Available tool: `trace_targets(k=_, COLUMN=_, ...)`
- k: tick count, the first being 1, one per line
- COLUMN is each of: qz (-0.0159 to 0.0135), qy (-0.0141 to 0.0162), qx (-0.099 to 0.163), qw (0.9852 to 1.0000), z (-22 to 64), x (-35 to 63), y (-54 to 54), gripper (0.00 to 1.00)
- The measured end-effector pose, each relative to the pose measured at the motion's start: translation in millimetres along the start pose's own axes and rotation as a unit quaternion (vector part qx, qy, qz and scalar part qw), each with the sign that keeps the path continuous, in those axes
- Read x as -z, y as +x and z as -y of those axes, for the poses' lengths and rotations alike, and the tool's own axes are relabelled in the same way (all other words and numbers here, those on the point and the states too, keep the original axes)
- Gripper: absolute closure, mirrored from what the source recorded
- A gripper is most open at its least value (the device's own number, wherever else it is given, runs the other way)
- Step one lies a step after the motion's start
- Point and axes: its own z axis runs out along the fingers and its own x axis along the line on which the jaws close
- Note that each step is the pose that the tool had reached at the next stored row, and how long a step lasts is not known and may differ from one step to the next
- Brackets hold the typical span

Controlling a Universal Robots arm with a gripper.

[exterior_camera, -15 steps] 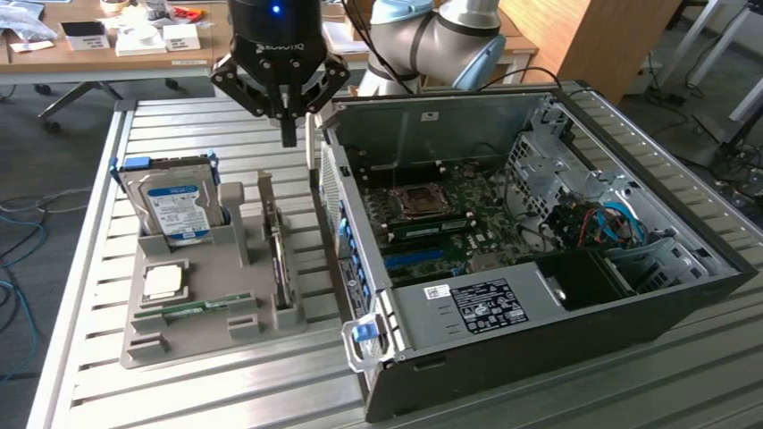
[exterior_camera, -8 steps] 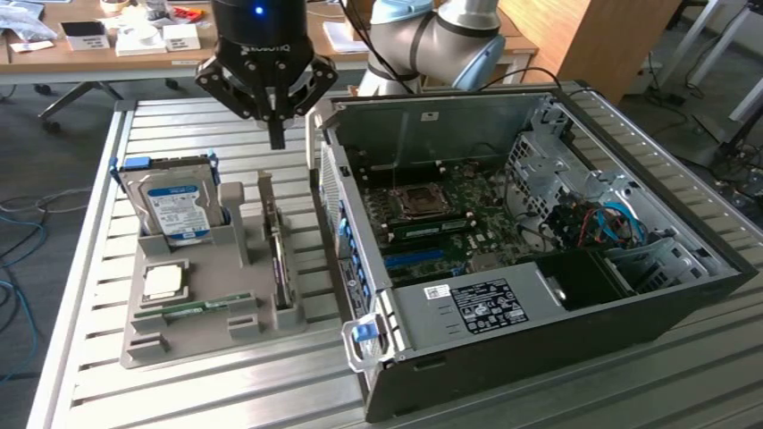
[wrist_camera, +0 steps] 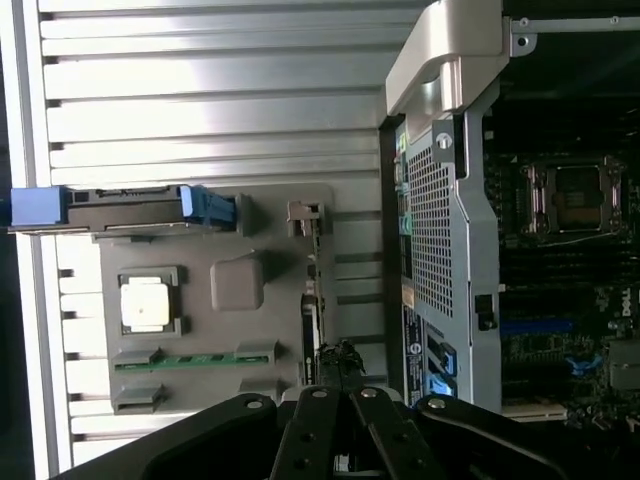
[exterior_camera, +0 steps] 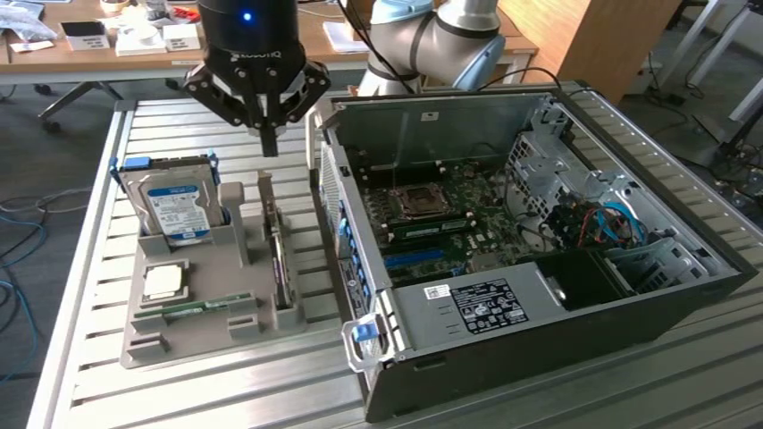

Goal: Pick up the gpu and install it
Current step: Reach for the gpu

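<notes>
Robotiq-marked pincer (exterior_camera: 270, 141) closed, above gpu (exterior_camera: 278, 250)

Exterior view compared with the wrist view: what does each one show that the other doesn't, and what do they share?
Exterior view: the silver-blue robot arm joints, a wooden desk behind, the black labelled power supply box, blue cables inside the case.
Wrist view: the holes of the case's perforated grey metal panel.
Both: the shut black pincer above the thin dark gpu card standing edgewise in the grey holder tray, the silver hard drive, green memory stick, processor socket.
</notes>
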Motion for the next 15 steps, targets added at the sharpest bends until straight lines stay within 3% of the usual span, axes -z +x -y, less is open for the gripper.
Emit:
trace_targets(k=8, qz=0.0, qy=0.0, qx=0.0, qw=1.0, z=18.7, x=0.6, y=-0.4, gripper=0.89)
trace_targets(k=15, qz=0.0, qy=0.0, qx=0.0, qw=1.0, z=25.1, x=0.8, y=7.1, gripper=0.89)
